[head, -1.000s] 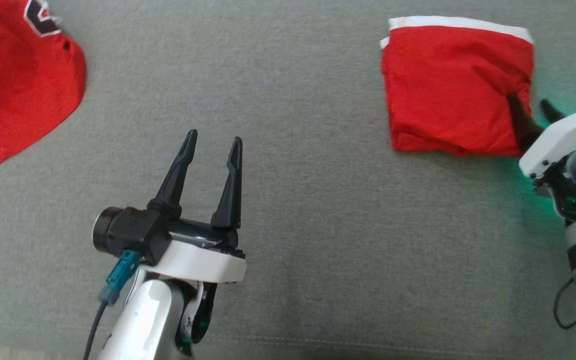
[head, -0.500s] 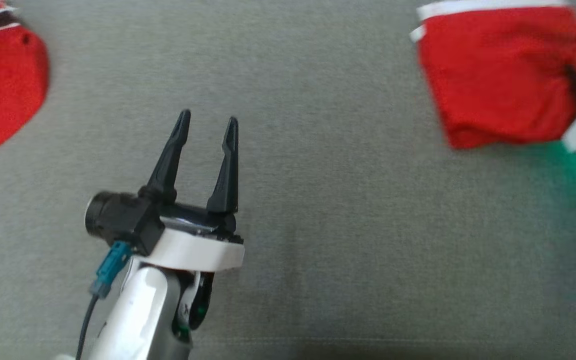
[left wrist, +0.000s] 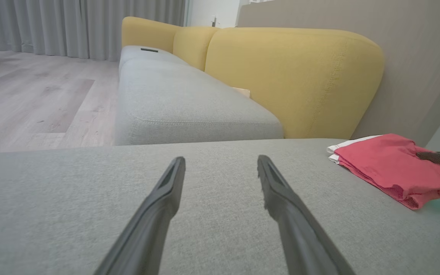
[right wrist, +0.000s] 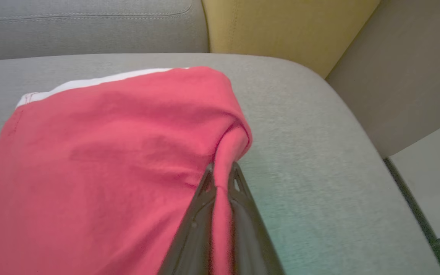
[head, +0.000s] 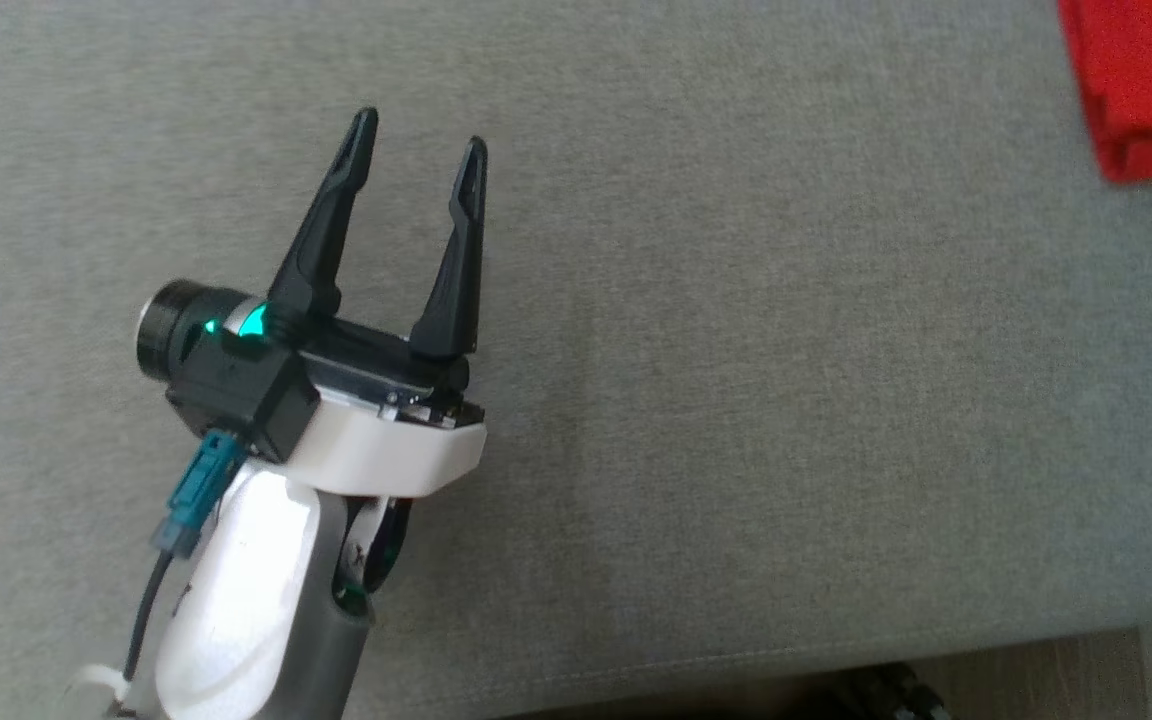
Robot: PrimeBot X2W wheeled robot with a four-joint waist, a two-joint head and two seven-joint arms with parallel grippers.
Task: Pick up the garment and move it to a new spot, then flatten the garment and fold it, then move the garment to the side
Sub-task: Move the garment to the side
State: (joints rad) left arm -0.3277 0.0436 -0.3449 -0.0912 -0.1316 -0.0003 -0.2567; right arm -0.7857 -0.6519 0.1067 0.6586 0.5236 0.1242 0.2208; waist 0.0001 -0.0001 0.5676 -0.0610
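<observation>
Your folded red garment (right wrist: 101, 152), with a white band along its far edge, lies on the grey sofa cushion (right wrist: 311, 152) near the cushion's rounded corner, in front of the yellow backrest (right wrist: 281, 26). The right end effector (right wrist: 221, 172) is clenched on a raised fold at the garment's edge, with red cloth pinched between its two dark fingers. In the head view, a corner of the garment sits at the top right. The left end effector (head: 421, 130) hangs over bare cushion well apart from the garment, fingers spread wide and grasping nothing. Beyond the sofa you have wooden floor (left wrist: 33, 99) and grey curtains (left wrist: 71, 26).
</observation>
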